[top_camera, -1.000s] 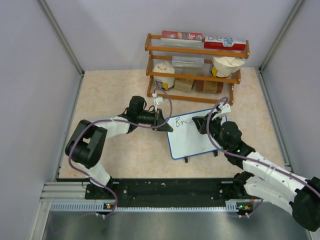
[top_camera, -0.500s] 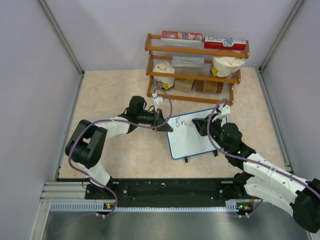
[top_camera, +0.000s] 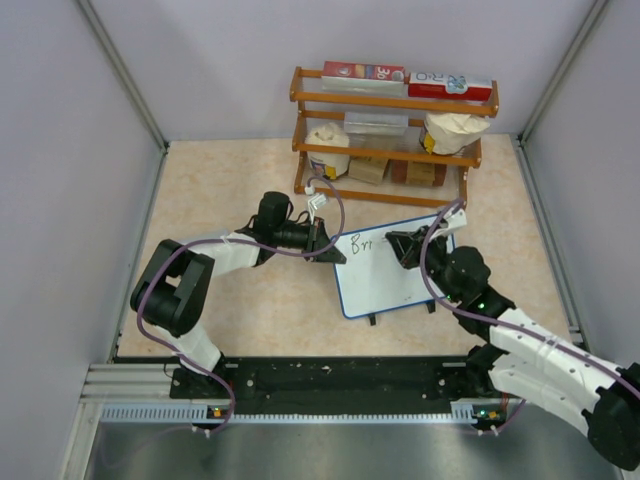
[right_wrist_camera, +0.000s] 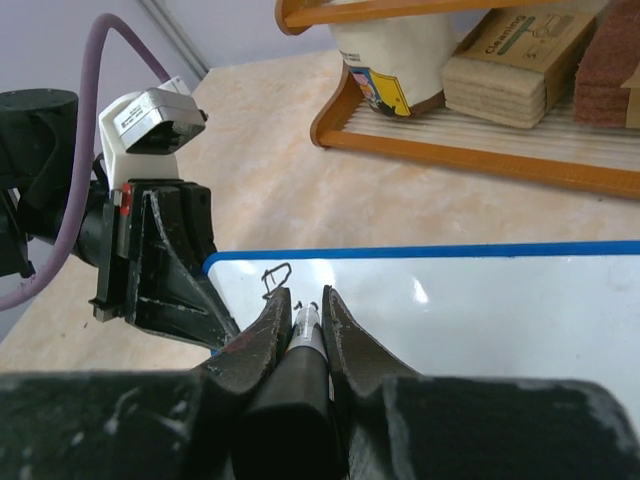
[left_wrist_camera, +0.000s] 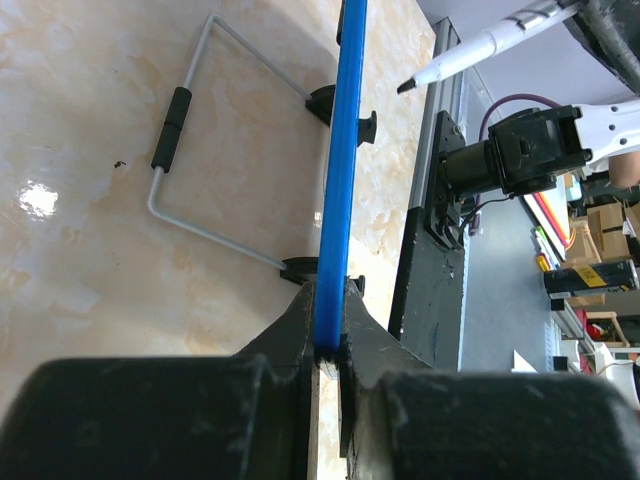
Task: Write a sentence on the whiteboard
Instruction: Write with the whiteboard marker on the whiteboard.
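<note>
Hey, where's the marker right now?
Seen from the right wrist, the marker is pinched between the right fingers, over the whiteboard just right of the black lettering; the left fingers clamp the board's left edge.

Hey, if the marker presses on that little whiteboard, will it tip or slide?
Alone it would probably slide or tip easily: the whiteboard looks thin, backed only by a wire stand. It seems rigid: its blue rim runs straight from the left gripper clamping it.

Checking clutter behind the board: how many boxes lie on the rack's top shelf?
2. A red box lies on the left half of the rack's top shelf, and a white-and-red box on the right half. None look hidden from above.
</note>
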